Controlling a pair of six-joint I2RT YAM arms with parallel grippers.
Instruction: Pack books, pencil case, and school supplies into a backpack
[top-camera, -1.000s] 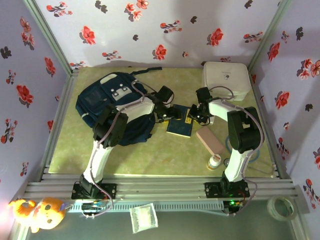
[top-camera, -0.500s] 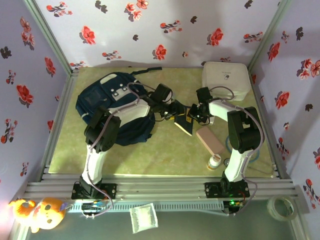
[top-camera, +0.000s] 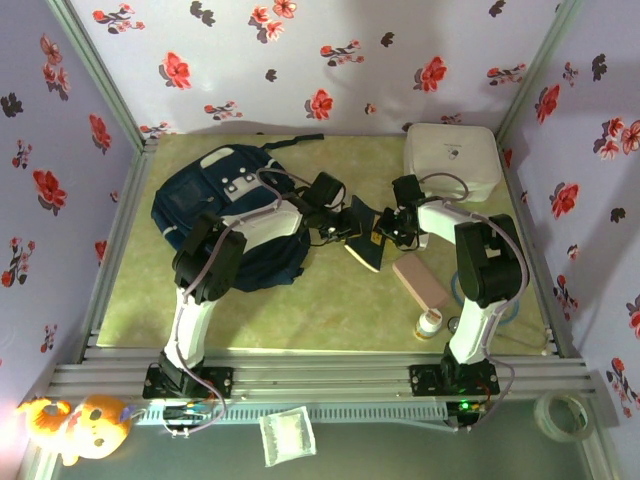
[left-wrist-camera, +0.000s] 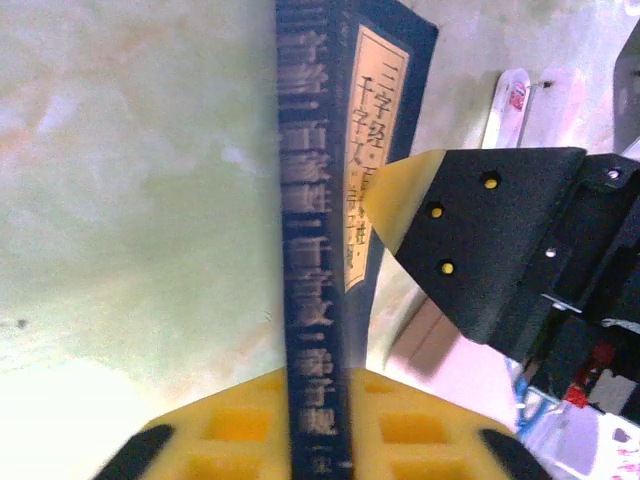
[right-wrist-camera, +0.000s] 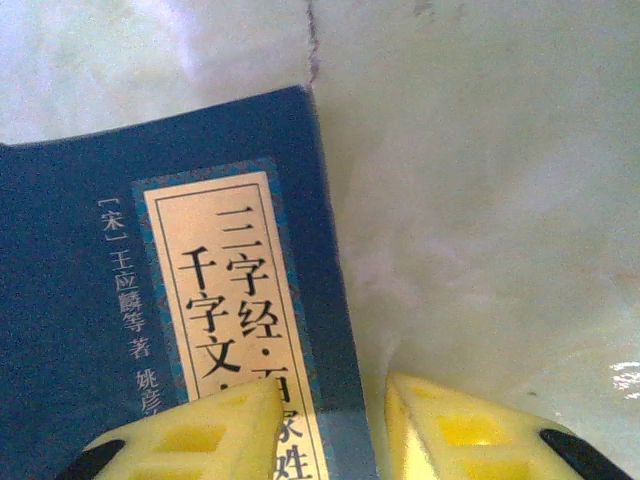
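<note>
Left jaws clenched on thin dark-blue book (left-wrist-camera: 310, 250), right jaws parted astride its yellow-labelled corner

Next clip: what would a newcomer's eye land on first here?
A dark-blue book with a yellow title label, held tilted at mid-table, spine clamped in the left gripper. The right gripper meets it from the opposite side, jaws apart at the cover's edge. The navy backpack lies left of them, partly under the left arm.
</note>
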